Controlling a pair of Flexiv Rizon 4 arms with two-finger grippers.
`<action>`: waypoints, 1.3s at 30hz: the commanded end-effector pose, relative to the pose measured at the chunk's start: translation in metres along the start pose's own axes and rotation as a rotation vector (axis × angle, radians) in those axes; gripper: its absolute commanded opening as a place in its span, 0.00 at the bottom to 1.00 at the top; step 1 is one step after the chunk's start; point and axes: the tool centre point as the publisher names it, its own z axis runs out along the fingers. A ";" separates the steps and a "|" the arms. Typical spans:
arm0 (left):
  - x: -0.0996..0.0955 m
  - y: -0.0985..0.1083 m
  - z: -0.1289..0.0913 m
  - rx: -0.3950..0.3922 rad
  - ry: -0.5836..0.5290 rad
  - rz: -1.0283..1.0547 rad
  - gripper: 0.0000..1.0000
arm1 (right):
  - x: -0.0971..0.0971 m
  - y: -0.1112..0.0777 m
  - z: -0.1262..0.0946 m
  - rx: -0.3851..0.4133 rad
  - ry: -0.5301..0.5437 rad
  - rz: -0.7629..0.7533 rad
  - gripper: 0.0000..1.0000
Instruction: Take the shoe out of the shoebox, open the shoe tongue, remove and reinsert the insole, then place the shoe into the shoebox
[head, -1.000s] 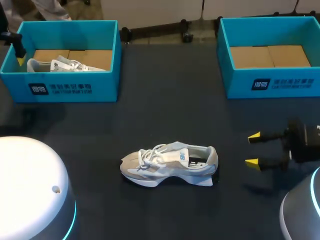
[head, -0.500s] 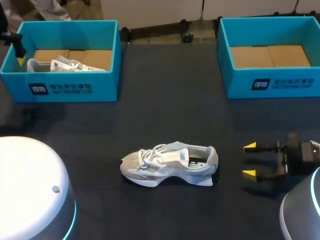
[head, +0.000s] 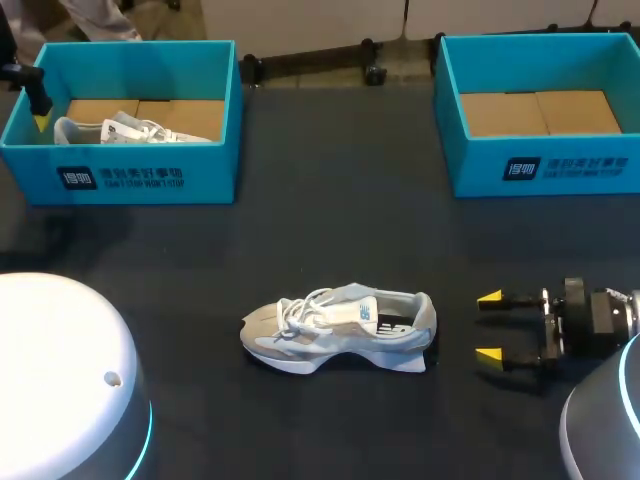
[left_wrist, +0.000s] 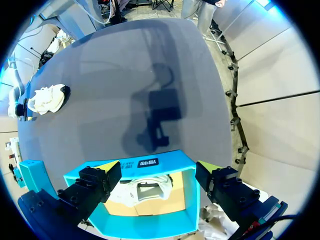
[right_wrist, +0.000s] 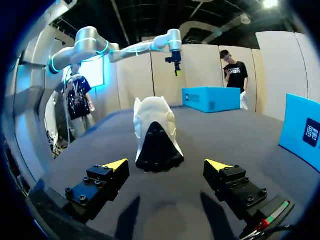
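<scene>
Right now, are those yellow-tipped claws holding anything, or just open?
Left gripper: open, holding nothing, over the left shoebox.
Right gripper: open, holding nothing, facing the shoe on the table.

Shoe (head: 338, 330) — right fingers (head: 490, 298) near, apart

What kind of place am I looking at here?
Likely a robot test bench: a dark table holding a sneaker, a blue shoebox with another shoe, and the right claw open nearby.

On box (head: 205, 170) beyond shoe (head: 340, 328), ahead of right jaws: dark patch, white print, unreadable. Same on second box (head: 470, 170). Shoe side: logo, blurred.
</scene>
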 end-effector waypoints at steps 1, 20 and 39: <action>0.000 -0.001 0.000 -0.001 0.002 0.001 1.00 | 0.001 0.007 0.009 0.027 -0.006 -0.007 1.00; 0.000 -0.001 0.000 -0.001 0.002 0.001 1.00 | 0.009 0.009 0.032 0.067 -0.008 -0.038 1.00; 0.000 -0.001 0.000 -0.001 0.002 0.001 1.00 | 0.014 0.015 0.063 0.121 -0.017 -0.057 1.00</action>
